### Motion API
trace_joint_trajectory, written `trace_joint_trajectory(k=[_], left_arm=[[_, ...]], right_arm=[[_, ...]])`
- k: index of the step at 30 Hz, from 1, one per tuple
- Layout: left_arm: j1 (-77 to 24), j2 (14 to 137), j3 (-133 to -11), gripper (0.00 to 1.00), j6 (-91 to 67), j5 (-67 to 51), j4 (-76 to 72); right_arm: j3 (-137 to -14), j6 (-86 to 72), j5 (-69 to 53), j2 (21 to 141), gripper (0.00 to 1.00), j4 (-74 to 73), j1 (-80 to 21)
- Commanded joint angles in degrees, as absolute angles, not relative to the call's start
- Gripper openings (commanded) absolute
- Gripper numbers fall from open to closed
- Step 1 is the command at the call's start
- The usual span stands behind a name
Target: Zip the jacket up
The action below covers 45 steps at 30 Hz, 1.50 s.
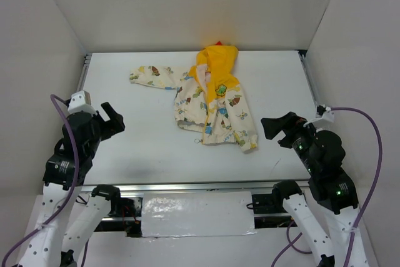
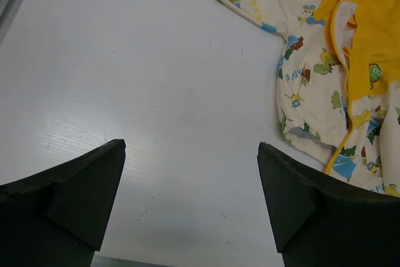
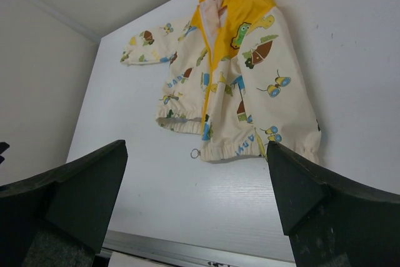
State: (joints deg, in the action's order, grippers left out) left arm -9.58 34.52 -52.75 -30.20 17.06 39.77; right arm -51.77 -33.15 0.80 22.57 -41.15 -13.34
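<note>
The jacket (image 1: 212, 101) lies flat on the white table, cream with cartoon prints, its yellow hood toward the back wall and one sleeve stretched to the left. Its yellow zipper runs down the front, and a small metal pull ring (image 3: 195, 153) lies at the hem. It also shows in the left wrist view (image 2: 325, 79) and the right wrist view (image 3: 234, 85). My left gripper (image 1: 112, 119) is open and empty, left of the jacket. My right gripper (image 1: 278, 127) is open and empty, right of the hem.
White walls enclose the table (image 1: 137, 148) on the left, back and right. A metal rail (image 1: 187, 187) runs along the near edge. Purple cables loop from both arms.
</note>
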Motion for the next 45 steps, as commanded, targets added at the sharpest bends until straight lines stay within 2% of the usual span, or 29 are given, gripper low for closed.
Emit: trace_joint_trajectory(k=[1, 11, 14, 17, 19, 26, 32, 38, 45], left_arm=[[-9.84, 35.24, -53.0, 0.99, -29.88, 14.95, 37.27], [-9.93, 44.64, -54.49, 0.99, -35.06, 2.91, 33.32], [-14.22, 49.73, -55.72, 0.99, -37.17, 2.98, 30.68], [-25.02, 58.95, -59.14, 0.99, -39.54, 13.51, 28.56], [-29.52, 68.26, -62.48, 0.99, -39.55, 14.07, 27.69], [-35.67, 93.47, -70.48, 0.76, -37.88, 14.06, 21.01], [-36.65, 104.92, -78.39, 0.76, -37.53, 10.9, 18.72], [-36.65, 109.41, -84.27, 0.76, -38.5, 8.96, 18.19], [-36.65, 116.98, -91.14, 0.71, -39.2, 9.5, 21.1]], right_arm=[[-52.73, -32.26, 0.53, 21.62, 1.0, -40.6, -13.18], [-51.15, -33.05, 0.26, 21.36, 1.0, -40.78, -13.27], [-50.1, -33.31, -2.46, 21.01, 1.0, -39.47, -13.18], [-49.31, -33.75, -3.86, 21.35, 1.0, -38.15, -13.18], [-49.04, -34.01, -4.91, 21.71, 1.0, -37.79, -13.27], [-47.99, -33.75, -6.42, 21.18, 1.0, -38.23, -13.18], [-46.76, -33.31, -6.59, 20.48, 1.0, -39.02, -13.27], [-46.14, -33.31, -7.12, 20.39, 1.0, -38.85, -13.18], [-47.9, -32.96, -8.97, 19.95, 1.0, -39.37, -13.18]])
